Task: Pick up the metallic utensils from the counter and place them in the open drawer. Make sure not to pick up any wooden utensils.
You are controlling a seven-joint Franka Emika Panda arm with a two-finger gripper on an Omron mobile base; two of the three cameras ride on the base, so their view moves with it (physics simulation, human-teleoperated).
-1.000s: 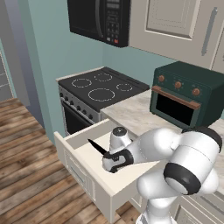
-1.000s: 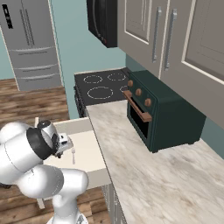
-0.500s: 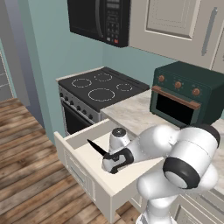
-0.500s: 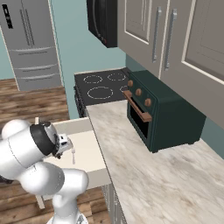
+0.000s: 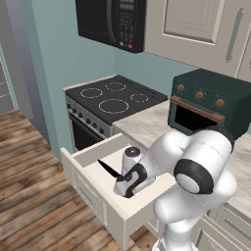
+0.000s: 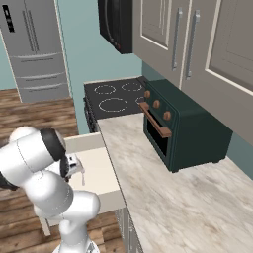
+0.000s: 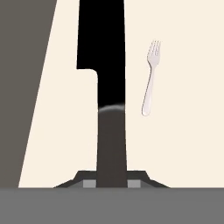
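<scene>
While gripper [image 7: 112,183] hung over drawer [image 5: 88,156], jaws clamped on knife [image 7: 107,87]; fork [image 7: 150,78] lay inside. Next step likely: lower, release knife.

Over the last second very little has shifted. In the left base view the white arm's big dark-ringed elbow joint [image 5: 203,169] has rolled slightly, its dark band now turned a little more toward the camera, while the end effector [image 5: 123,186] stays low over the wide cream-white open drawer [image 5: 93,188] with the slim black-handled knife with a dark pointed blade [image 5: 109,169] in the same place. In the right base view the arm's upper joint [image 6: 52,146] has crept a touch up and to the right against the drawer; the hand below it has barely moved.
</scene>
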